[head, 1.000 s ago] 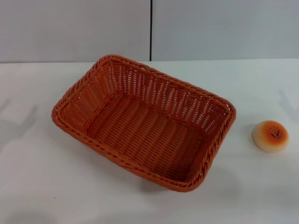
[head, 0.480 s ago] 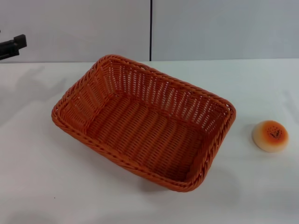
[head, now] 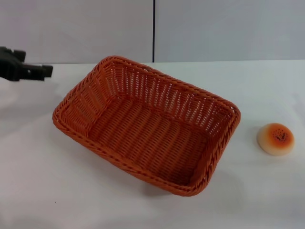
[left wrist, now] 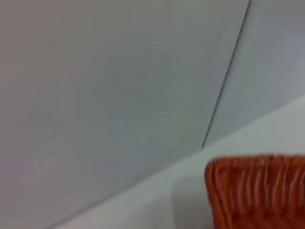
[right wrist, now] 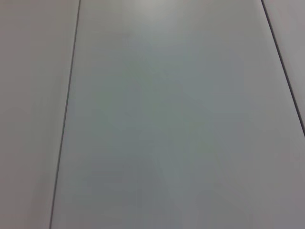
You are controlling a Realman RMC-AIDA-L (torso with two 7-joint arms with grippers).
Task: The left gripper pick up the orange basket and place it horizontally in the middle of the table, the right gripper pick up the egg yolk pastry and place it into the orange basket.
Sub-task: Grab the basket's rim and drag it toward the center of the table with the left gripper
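Note:
The orange basket sits empty on the white table, turned diagonally, with one corner toward the back wall. My left gripper reaches in from the far left edge of the head view, above the table and a short way left of the basket's back left rim, touching nothing. A corner of the orange basket shows in the left wrist view. The egg yolk pastry lies on the table to the right of the basket, apart from it. My right gripper is out of view.
A grey wall with a dark vertical seam runs behind the table. The right wrist view shows only grey wall panels.
My left gripper has come into the head view from the left edge and moved right and down toward the basket's back left rim. Basket and pastry have not moved.

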